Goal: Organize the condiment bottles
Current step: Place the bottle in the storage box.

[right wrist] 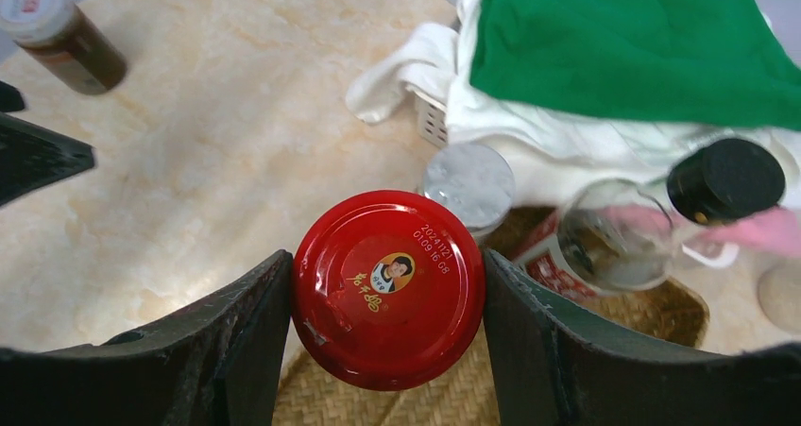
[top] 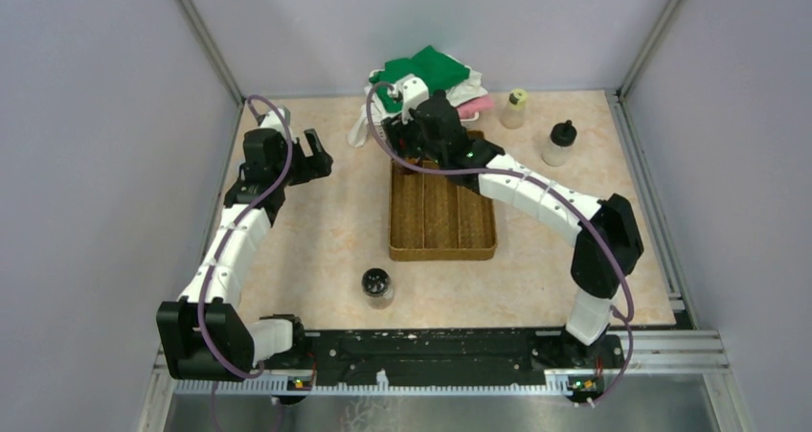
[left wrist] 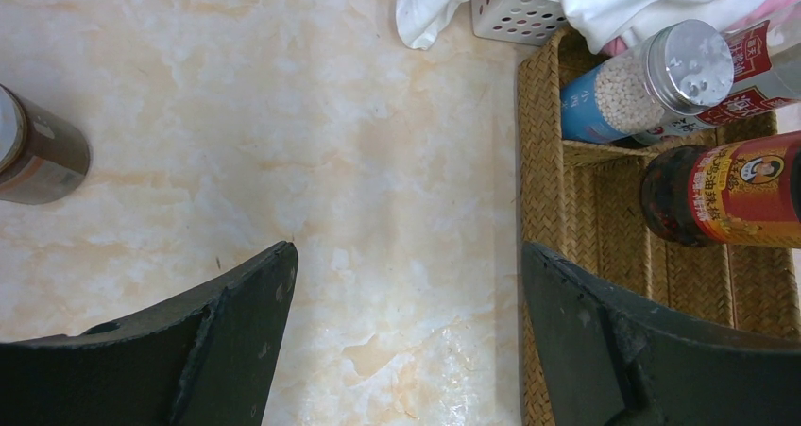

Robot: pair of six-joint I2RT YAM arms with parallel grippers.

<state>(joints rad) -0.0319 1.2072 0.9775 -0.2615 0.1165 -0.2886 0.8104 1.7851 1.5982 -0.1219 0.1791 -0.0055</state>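
Note:
My right gripper (right wrist: 387, 267) is shut on a red-lidded jar (right wrist: 387, 289), its fingers against both sides of the lid, over the far end of the brown woven tray (top: 442, 245). The left wrist view shows the jar's dark body and red label (left wrist: 732, 190) above a tray compartment. A grey-lidded bottle (right wrist: 469, 180) and a tall clear black-capped bottle (right wrist: 725, 180) stand in the tray. My left gripper (left wrist: 406, 256) is open above bare table left of the tray. A brown bottle (left wrist: 38, 147) stands to its left. Loose on the table are a black-lidded jar (top: 377, 285), a yellowish-lidded bottle (top: 515, 108) and a black-capped bottle (top: 560, 143).
A pile of green and white cloths (top: 431, 76) lies over a small white basket (left wrist: 515, 15) just behind the tray. Metal frame posts and grey walls close in the table on the left, right and back.

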